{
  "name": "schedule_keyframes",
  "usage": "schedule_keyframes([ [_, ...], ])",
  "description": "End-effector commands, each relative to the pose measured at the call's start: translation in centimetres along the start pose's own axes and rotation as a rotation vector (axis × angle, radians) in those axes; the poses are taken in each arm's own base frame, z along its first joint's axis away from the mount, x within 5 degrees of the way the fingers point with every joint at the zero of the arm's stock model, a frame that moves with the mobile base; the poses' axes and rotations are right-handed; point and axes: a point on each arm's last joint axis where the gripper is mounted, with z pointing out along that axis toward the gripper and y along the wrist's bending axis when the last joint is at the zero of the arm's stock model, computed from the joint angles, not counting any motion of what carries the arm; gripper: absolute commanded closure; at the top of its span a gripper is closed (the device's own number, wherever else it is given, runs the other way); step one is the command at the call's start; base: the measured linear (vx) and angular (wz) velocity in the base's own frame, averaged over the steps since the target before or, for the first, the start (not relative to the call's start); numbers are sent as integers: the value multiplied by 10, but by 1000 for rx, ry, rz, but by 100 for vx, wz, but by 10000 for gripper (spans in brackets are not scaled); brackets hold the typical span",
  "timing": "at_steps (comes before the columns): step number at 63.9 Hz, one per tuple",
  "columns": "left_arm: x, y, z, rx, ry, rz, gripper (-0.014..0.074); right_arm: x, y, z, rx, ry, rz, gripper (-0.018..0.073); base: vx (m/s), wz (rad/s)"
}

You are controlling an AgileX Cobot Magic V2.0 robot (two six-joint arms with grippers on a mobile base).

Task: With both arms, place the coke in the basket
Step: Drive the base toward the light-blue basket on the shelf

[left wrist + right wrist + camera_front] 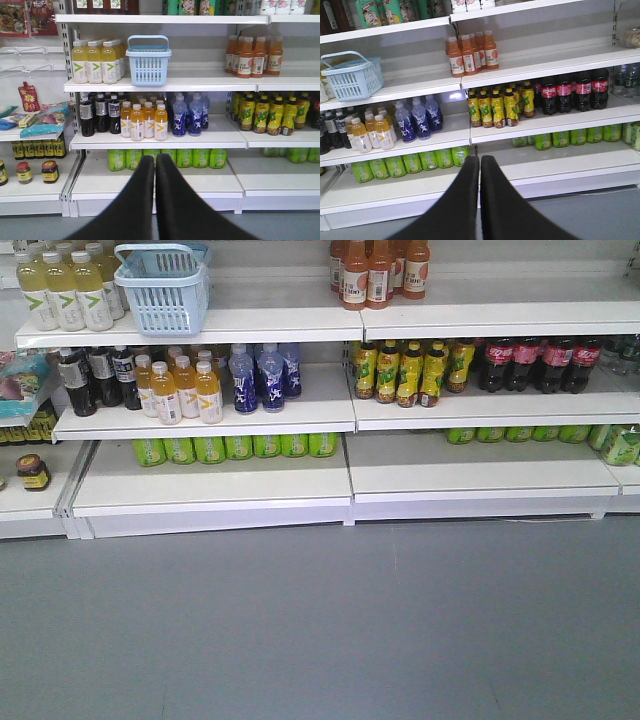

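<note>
Standing in a row at the right of the middle shelf in the front view, just beside yellow-labelled bottles: the coke, red caps up, red labels facing out. Well apart, at upper left on the top shelf: the basket, a handle raised. Filling the lower centre of each wrist view: left gripper and right gripper, fingers pressed together, pinching nothing, clear of the shelving. Judged from the full dark contents: fairly heavy for its build, firm under a squeeze, smooth and probably slippery on the label film, apt to knock its neighbours. Best taken across the body at or just below the label, not by the narrow neck or cap.
</note>
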Motion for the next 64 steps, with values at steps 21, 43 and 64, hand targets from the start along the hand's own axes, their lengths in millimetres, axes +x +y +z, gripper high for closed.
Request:
schedule_keyframes([
  [21, -5, 0, -1, 0, -88, -20, 603, -3, 1, -1, -14, -79, -7, 564, 0, 0],
  [43, -5, 0, -1, 0, -88, -20, 603, -3, 1, -1, -14, -79, -7, 564, 0, 0],
  [64, -5, 0, -1, 0, -88, -20, 603, -3, 1, -1, -14, -79, -7, 564, 0, 0],
])
